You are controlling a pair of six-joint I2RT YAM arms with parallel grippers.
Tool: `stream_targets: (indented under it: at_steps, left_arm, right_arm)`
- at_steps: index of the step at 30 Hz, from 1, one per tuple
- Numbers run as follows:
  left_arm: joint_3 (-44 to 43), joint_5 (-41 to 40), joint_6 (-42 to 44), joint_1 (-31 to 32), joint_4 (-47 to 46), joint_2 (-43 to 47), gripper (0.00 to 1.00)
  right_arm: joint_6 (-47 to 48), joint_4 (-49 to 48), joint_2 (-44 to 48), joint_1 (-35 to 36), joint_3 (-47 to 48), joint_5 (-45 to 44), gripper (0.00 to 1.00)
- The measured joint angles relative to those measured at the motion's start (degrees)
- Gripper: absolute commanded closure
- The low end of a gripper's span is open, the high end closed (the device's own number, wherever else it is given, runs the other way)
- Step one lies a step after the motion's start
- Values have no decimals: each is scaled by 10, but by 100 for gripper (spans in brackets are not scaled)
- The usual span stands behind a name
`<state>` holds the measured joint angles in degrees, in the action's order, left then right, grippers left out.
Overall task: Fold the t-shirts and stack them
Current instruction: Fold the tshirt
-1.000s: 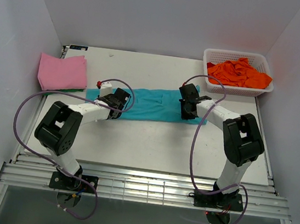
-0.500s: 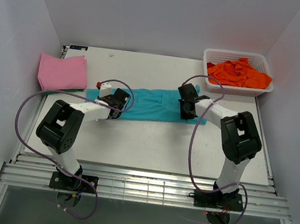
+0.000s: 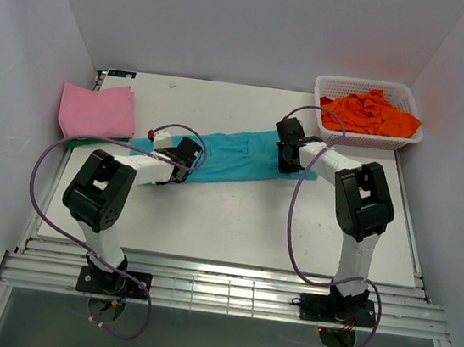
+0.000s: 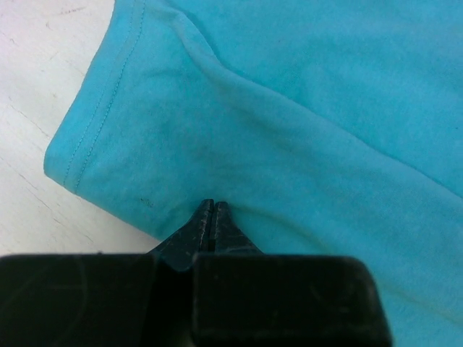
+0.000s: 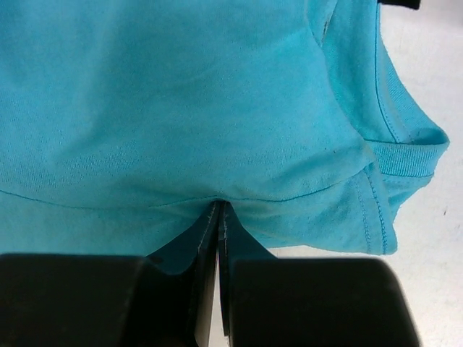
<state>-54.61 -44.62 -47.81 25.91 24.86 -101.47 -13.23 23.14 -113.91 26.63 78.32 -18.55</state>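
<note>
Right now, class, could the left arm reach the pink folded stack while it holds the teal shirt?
Probably not. The left gripper is shut on the teal shirt at its edge, so swinging over would drag the shirt along. Nothing else seems to lie between it and the pink folded stack.

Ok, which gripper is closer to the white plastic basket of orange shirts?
Right. The right gripper, shut on the teal t-shirt, sits just below-left of the white plastic basket in the top view; the left gripper pinches the shirt's other end, near the folded pink stack.

teal shirt (image 3: 234, 158): 1 | pink stack (image 3: 96, 111): 1 | orange heap (image 3: 368, 113): 1 | basket (image 3: 365, 140): 1
</note>
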Motion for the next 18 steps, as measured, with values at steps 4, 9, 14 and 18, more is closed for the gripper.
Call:
stream_targets:
  at_steps: [4,9,14,18]
  left_arm:
    - [38,6,-56,12,-14,32,100]
    - [101,12,-137,82,-14,90,100]
    - [148,21,-230,157,-6,141,100]
    - [148,22,-295,215,18,147,100]
  right_arm:
    - [4,9,-35,-8,52,0,92]
    - [16,30,-82,-17,125,-2,92]
    - [29,49,-129,-22,201,0,92]
    - [42,57,-149,-23,235,0,92]
